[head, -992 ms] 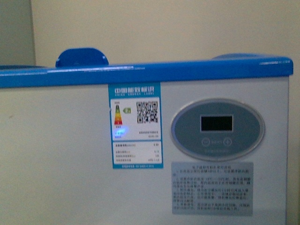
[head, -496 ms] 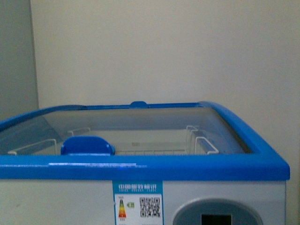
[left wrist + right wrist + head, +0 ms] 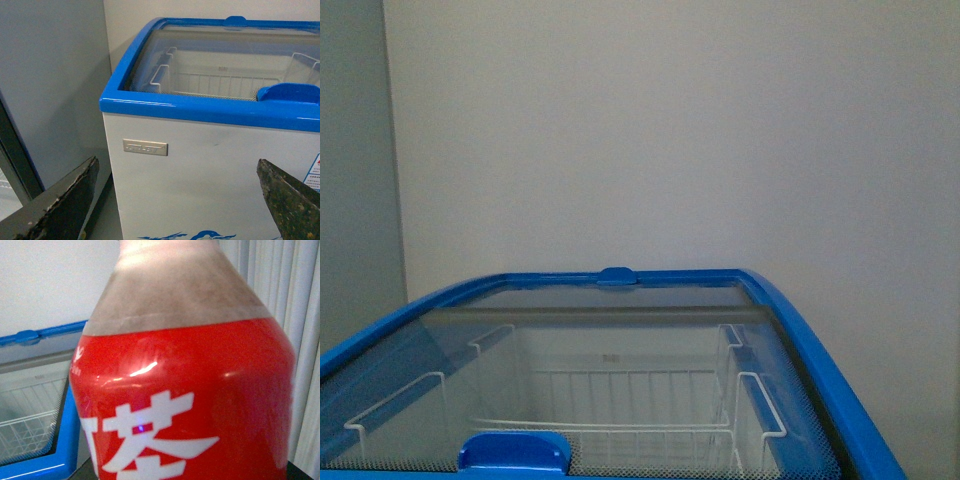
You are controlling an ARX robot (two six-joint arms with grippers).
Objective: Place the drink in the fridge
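1. Left claw (image 3: 176,162) gaped wide, empty; right claw's grip was untellable.
2. Drink (image 3: 185,390) filled the right wrist view, outside the fridge (image 3: 62,440).
3. Front view had risen above the glass lid (image 3: 620,345), seemingly shut: opening likely next.

The drink (image 3: 180,390) carried a red label bearing one large white Chinese character, cut off at the frame edge and resembling 茶, plus small white print that was illegible. On the fridge (image 3: 210,170) front, just below the blue rim, a pale nameplate (image 3: 145,147) held lettering too small to read. A blue-edged sticker (image 3: 315,172) on the same front was unreadable.
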